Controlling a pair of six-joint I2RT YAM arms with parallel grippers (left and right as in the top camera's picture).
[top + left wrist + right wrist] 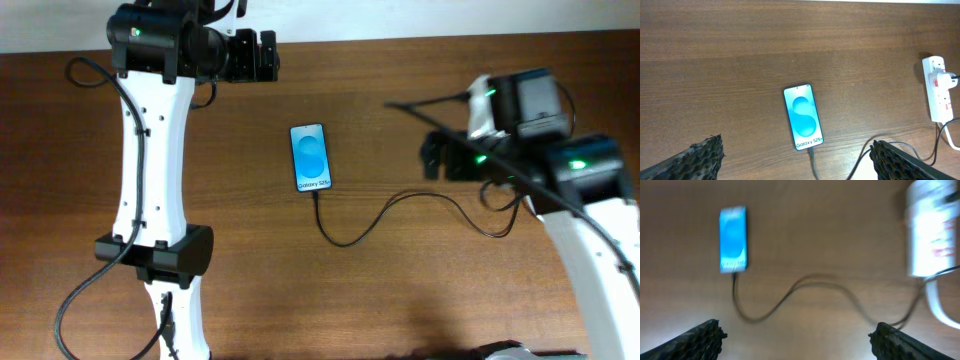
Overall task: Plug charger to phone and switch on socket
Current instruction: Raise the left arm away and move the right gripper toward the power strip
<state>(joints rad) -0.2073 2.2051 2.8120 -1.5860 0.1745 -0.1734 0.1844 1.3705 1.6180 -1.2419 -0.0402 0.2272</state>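
Left gripper (262, 57): near the far edge of the table (420, 300), jaws apart, holding nothing. Pads (700, 160) are black, dimpled and soft-looking

Phone (311, 157): flat near table centre, screen up and lit. Slim glossy slab, rounded corners

Charger (380, 215): thin limp black cable. It meets the phone's lower edge, then runs right in a loose S toward the right arm. Looks plugged in; depth of seating cannot be told

Right gripper (796, 328): jaws apart, empty, above the table between phone and socket. Its view is blurred

Socket (939, 90): white hard-plastic strip with red switches and a white plug seated in it, right of the phone and well apart. Switch position unreadable

Judgement: the switch looks like the step left. Risks:
- The rocker is small and the pad broad, so it may glance off or hit the wrong switch.
- The strip lies loose on smooth wood-grain, so a sideways push could slide it, tension the cable and drag the tip out of the phone
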